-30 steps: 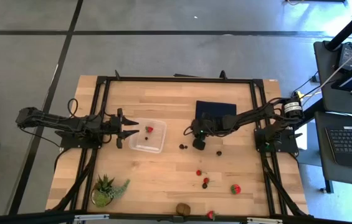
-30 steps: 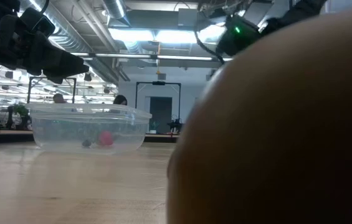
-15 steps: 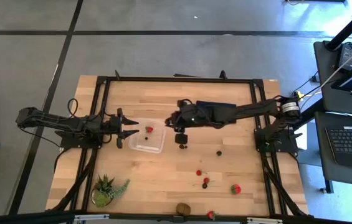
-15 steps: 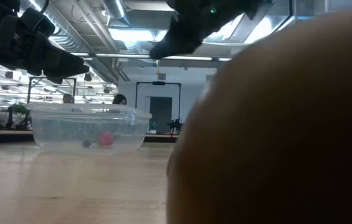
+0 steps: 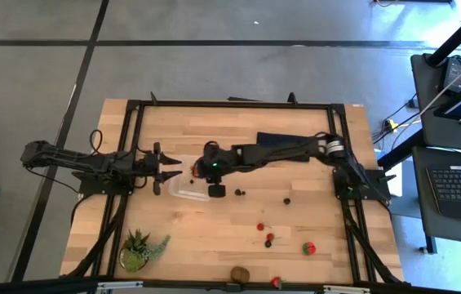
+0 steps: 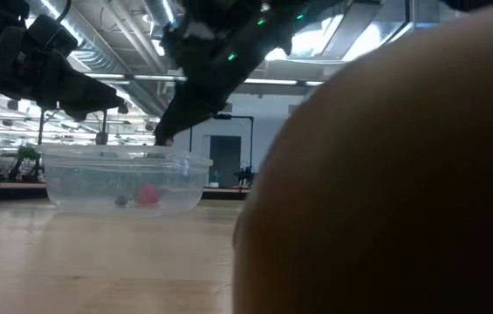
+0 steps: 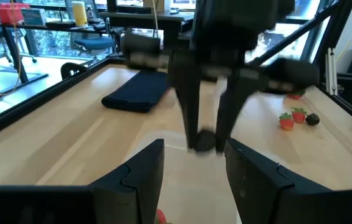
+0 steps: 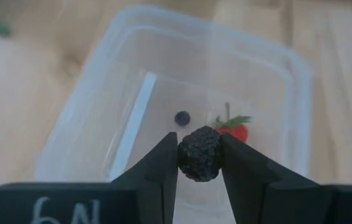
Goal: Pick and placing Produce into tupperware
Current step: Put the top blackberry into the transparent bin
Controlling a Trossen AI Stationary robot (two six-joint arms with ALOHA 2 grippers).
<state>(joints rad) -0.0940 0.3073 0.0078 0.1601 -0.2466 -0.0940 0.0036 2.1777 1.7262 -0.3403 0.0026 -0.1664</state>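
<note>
Over a pale butcher-block table framed in black rails, the right gripper pinches a dark bumpy berry above the clear tupperware, where a strawberry and a small dark berry already lie. The left gripper waits just beside the container, fingers partly apart and empty. More strawberries, a kiwi, a dark blue cloth and a potted plant dot the wood; a grey taped floor surrounds it.
</note>
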